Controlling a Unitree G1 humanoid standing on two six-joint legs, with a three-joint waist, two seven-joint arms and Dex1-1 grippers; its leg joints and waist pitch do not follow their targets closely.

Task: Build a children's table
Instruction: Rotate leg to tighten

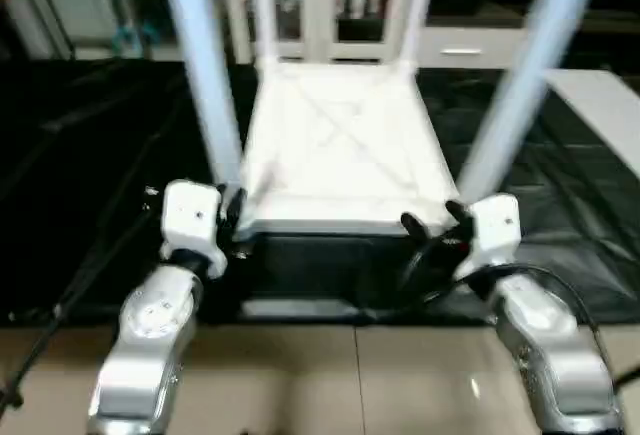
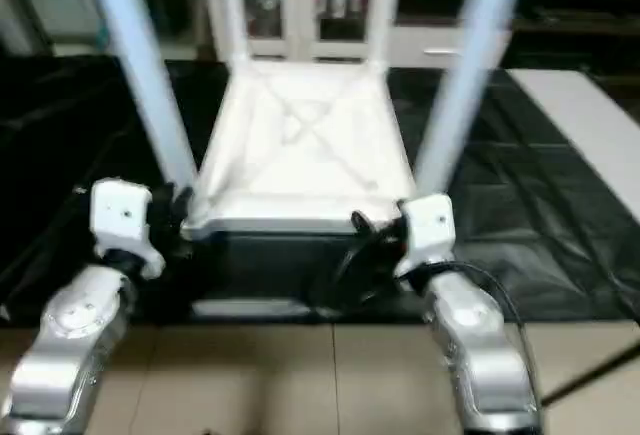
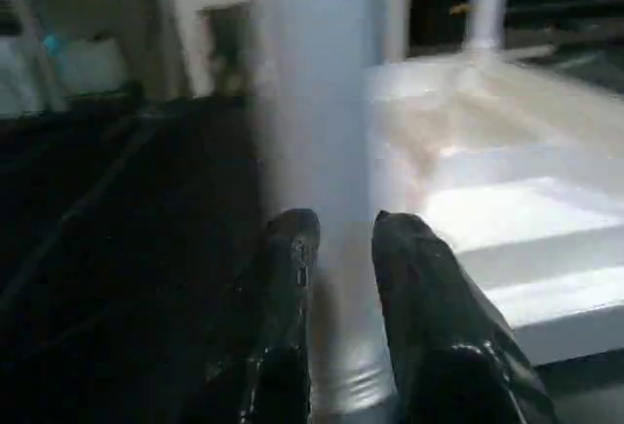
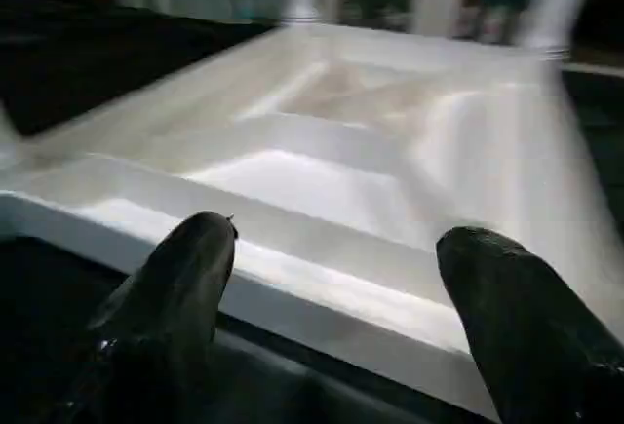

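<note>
Left wrist view shows the left fingers (image 3: 292,278) in front of a leg (image 3: 312,102) standing in the upturned tabletop (image 1: 340,145); right fingers (image 4: 185,268) spread. Next: steady the seating.

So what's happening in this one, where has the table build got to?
The white tabletop lies upside down on the black-covered surface, its ribbed underside up, with four legs standing in the corners. The left gripper has its fingers partly closed in front of the near left leg close to its base. The right gripper is open at the tabletop's near edge, beside the near right leg, holding nothing.
</note>
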